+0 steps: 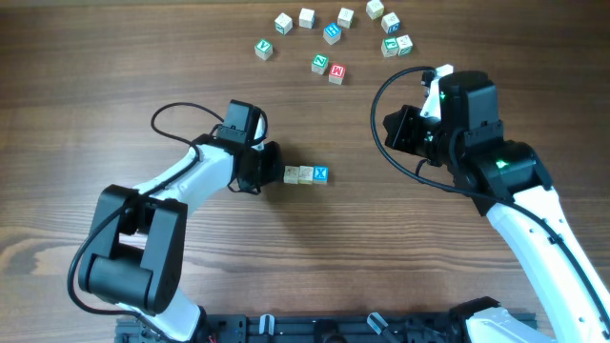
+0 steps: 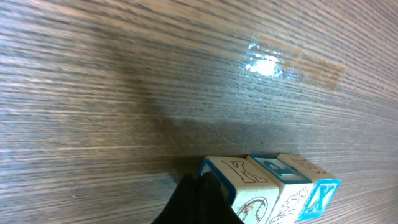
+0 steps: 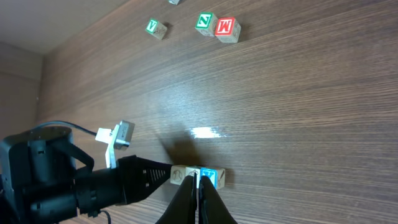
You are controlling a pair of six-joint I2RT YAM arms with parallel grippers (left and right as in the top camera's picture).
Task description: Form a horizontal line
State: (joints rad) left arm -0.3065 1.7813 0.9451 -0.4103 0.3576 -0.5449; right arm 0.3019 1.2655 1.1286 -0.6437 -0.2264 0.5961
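The fingers [image 2: 191,202] of the left gripper [image 1: 271,170] are pressing tightly together with nothing between them, and their dark tip is touching the left end of the row of three cubes [image 1: 306,174]. From that tip outward, the first pale cube [image 1: 293,174] is sitting right against the fingers, the second pale cube [image 1: 306,174] is butting against it, and the blue X cube [image 1: 320,173] is closing the row on the right, all three touching side by side and running left to right near the middle of the wooden table [image 1: 114,114]. In the left wrist view the nearest cube is showing a blue-framed top with a bone drawn on it. The left arm is reaching in from the near left, its black cable looping above it. The fingers [image 3: 186,208] of the right gripper [image 3: 198,190] are also shut on nothing, and that gripper is hanging above the table well to the right of the row, apart from every cube. Along the far edge loose cubes are lying scattered in an arc: the red M cube [image 1: 336,71] is sitting just beside a green-lettered cube [image 1: 319,63], with a green Y cube [image 1: 263,49] further left and more clustered at the far right [image 1: 397,44].
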